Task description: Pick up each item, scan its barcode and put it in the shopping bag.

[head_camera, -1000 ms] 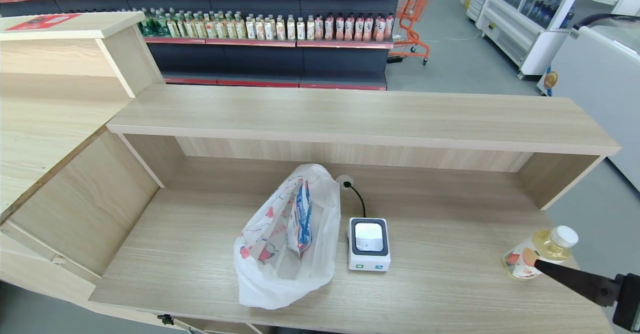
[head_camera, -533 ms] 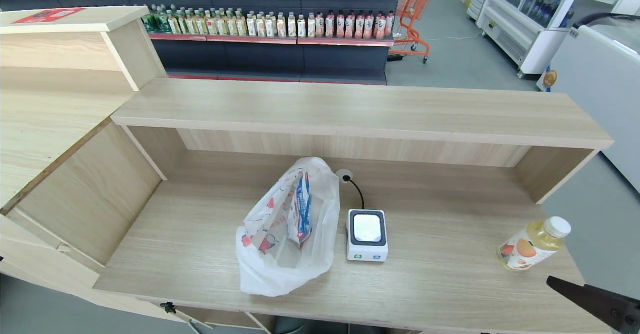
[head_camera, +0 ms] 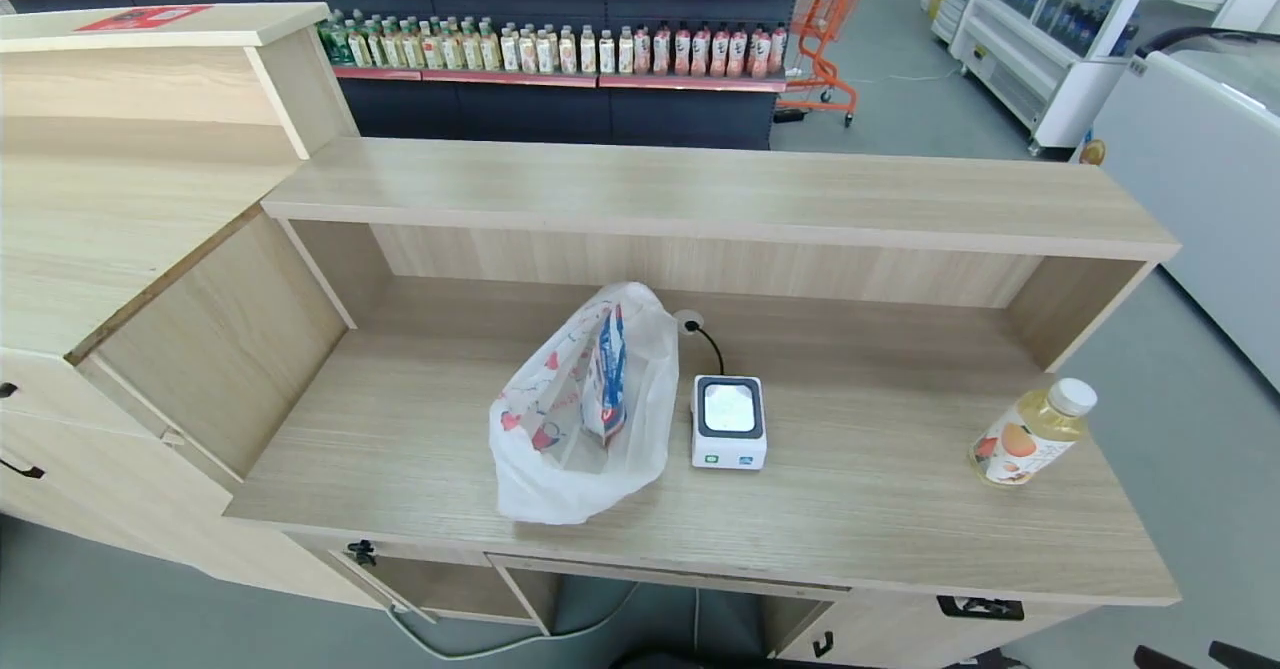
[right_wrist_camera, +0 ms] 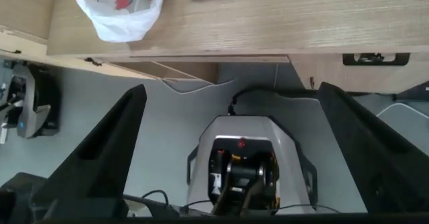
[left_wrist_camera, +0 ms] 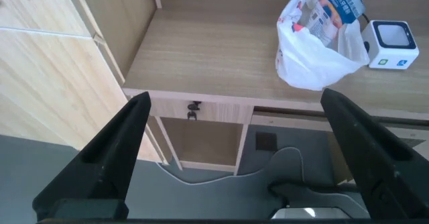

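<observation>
**A bag, a scanner and a juice bottle on the wooden counter**

The counter (head_camera: 880, 519) is made of pale wood with fine lines running along it. Its top is flat, and a higher shelf runs along the back.

Near the middle of the head view sits the shopping bag (head_camera: 560, 449). It is thin, see-through white plastic with small red pictures, and it looks soft and crinkly. The bag slumps on the counter with its mouth open. Inside it a flat, shiny blue and white packet (head_camera: 607, 374) stands on its edge.

Just to the right of the bag is the scanner (head_camera: 729, 421). It is a small white box with round corners and a dark frame around a glass window on top. A thin black cable (head_camera: 712, 349) runs from it to a round hole in the counter.

At the right of the head view, close to the counter's end, stands the bottle (head_camera: 1030, 432). It is clear plastic with yellow juice, a white cap and a fruit label. It stands well apart from the scanner.

The left end effector (left_wrist_camera: 236, 102) hangs high in front of the counter. Its two flat black fingers (left_wrist_camera: 107, 163) are spread wide with nothing between them. The right end effector (right_wrist_camera: 233, 93) is spread wide too, and nothing is between its fingers either.
</observation>
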